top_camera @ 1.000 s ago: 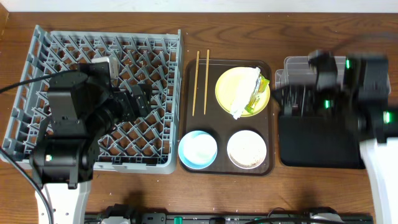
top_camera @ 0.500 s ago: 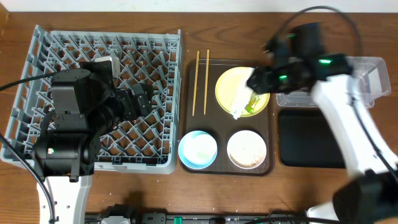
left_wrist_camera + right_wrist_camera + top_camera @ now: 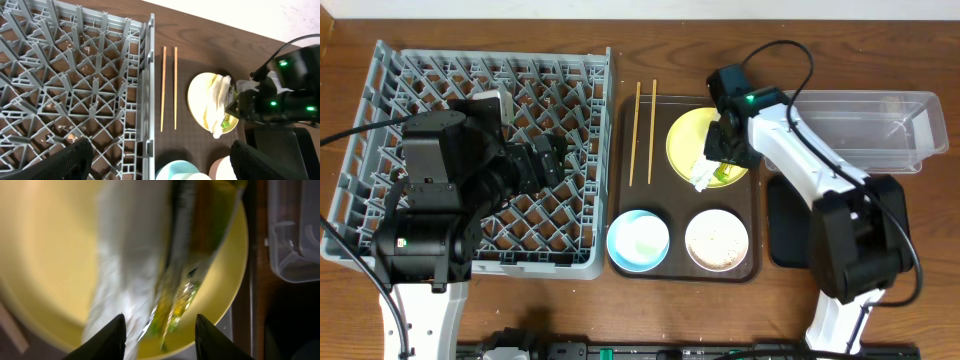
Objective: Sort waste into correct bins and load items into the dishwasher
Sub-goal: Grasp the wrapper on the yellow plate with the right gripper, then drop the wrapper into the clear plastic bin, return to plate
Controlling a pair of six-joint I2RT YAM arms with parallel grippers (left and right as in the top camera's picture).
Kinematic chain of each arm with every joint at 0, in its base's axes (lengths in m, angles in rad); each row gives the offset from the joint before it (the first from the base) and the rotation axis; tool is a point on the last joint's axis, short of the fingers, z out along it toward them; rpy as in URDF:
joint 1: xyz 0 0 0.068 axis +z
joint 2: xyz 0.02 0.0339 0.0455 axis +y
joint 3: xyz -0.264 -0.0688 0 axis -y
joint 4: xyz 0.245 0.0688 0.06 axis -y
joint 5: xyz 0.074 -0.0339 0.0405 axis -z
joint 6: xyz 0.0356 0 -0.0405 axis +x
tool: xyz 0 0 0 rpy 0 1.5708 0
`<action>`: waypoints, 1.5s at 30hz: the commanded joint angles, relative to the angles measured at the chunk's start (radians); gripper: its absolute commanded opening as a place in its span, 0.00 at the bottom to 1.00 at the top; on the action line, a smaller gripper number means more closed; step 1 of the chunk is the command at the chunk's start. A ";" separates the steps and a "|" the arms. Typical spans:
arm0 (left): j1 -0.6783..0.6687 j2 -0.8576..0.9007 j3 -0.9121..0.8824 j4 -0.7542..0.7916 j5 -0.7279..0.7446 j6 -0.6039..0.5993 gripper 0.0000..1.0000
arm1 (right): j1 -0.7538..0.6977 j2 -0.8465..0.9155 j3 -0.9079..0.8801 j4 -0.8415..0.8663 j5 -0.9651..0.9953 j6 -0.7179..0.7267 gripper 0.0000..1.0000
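Note:
On the yellow plate (image 3: 685, 140) lie a crumpled white napkin (image 3: 706, 168) and a green-yellow wrapper (image 3: 731, 172). My right gripper (image 3: 725, 150) hangs low over them, open, its jaws set either side of the wrapper (image 3: 200, 245) and the napkin's edge (image 3: 125, 255) without pinching them. Two chopsticks (image 3: 643, 130) lie left of the plate. In front of it stand a light blue bowl (image 3: 638, 238) and a white bowl (image 3: 717, 238) with grainy contents. My left gripper (image 3: 545, 160) is wide open and empty above the right side of the grey dish rack (image 3: 420, 80).
Plate, bowls and chopsticks rest on a dark brown tray (image 3: 678, 200) between the rack and the bins. The clear tub (image 3: 865, 125) stands at the back right, with the black tray (image 3: 790, 235) in front of it. The right arm stretches across the tub's left end.
The right arm swung left from above the bins down onto the yellow plate, and its jaws narrowed around the wrapper. The clear tub is now uncovered. The left arm has stayed still.

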 commanded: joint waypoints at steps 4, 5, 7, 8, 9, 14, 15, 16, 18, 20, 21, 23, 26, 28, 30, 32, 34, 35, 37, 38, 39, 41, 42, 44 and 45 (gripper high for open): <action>0.005 -0.002 0.017 -0.004 0.011 -0.002 0.90 | -0.019 0.078 0.016 0.017 0.081 0.083 0.43; 0.005 -0.002 0.017 -0.004 0.011 -0.002 0.90 | -0.024 0.089 0.016 0.015 0.089 0.095 0.41; 0.005 -0.002 0.017 -0.004 0.011 -0.002 0.90 | -0.032 0.111 0.016 0.012 0.098 0.109 0.35; 0.005 -0.002 0.017 -0.004 0.011 -0.002 0.90 | -0.037 0.121 0.016 0.013 0.098 0.109 0.34; 0.005 -0.002 0.017 -0.004 0.011 -0.002 0.90 | -0.040 0.130 0.016 0.015 0.093 0.109 0.31; 0.005 -0.002 0.017 -0.004 0.011 -0.002 0.90 | -0.041 0.121 0.021 0.021 0.095 0.045 0.14; 0.005 -0.002 0.017 -0.004 0.011 -0.002 0.90 | -0.042 0.114 0.025 0.020 0.093 0.030 0.06; 0.005 -0.002 0.017 -0.004 0.011 -0.002 0.90 | -0.042 0.106 0.029 0.020 0.087 0.010 0.01; 0.005 -0.002 0.017 -0.004 0.011 -0.002 0.90 | -0.042 0.077 0.033 0.021 0.074 -0.028 0.01; 0.005 -0.002 0.017 -0.004 0.011 -0.002 0.90 | -0.042 0.028 0.033 0.020 0.068 -0.062 0.01; 0.005 -0.002 0.017 -0.004 0.011 -0.002 0.90 | -0.042 0.000 0.033 0.018 0.068 -0.075 0.01; 0.005 -0.002 0.017 -0.004 0.011 -0.002 0.90 | -0.044 -0.068 0.033 0.015 0.068 -0.100 0.01; 0.005 -0.002 0.017 -0.004 0.011 -0.002 0.90 | -0.053 -0.159 0.033 0.011 0.108 -0.101 0.01; 0.005 -0.002 0.017 -0.004 0.011 -0.002 0.90 | -0.072 -0.215 0.033 0.011 0.122 -0.080 0.01; 0.005 -0.002 0.017 -0.004 0.011 -0.002 0.90 | -0.103 -0.253 0.033 -0.002 0.138 -0.029 0.01; 0.005 -0.002 0.017 -0.004 0.011 -0.002 0.90 | -0.151 -0.275 0.033 -0.030 0.164 0.041 0.01; 0.005 -0.002 0.017 -0.004 0.011 -0.002 0.90 | -0.208 -0.277 0.032 -0.066 0.186 0.109 0.01; 0.005 -0.002 0.017 -0.004 0.011 -0.002 0.90 | -0.238 -0.272 0.029 -0.079 0.193 0.136 0.01; 0.005 -0.002 0.017 -0.004 0.011 -0.002 0.90 | -0.304 -0.255 0.016 -0.090 0.203 0.198 0.03; 0.005 -0.002 0.017 -0.004 0.011 -0.002 0.90 | -0.332 -0.244 0.010 -0.087 0.203 0.223 0.08; 0.005 -0.002 0.017 -0.004 0.011 -0.002 0.90 | -0.364 -0.229 0.006 -0.082 0.201 0.241 0.11; 0.005 -0.002 0.017 -0.004 0.011 -0.002 0.90 | -0.404 -0.203 0.006 -0.061 0.194 0.247 0.24; 0.005 -0.002 0.017 -0.004 0.011 -0.002 0.90 | -0.422 -0.192 0.006 -0.043 0.176 0.245 0.36; 0.005 -0.002 0.017 -0.004 0.011 -0.002 0.90 | -0.454 -0.182 0.006 -0.010 0.081 0.187 0.53; 0.005 -0.002 0.017 -0.004 0.011 -0.002 0.90 | -0.461 -0.183 0.006 0.002 0.042 0.156 0.56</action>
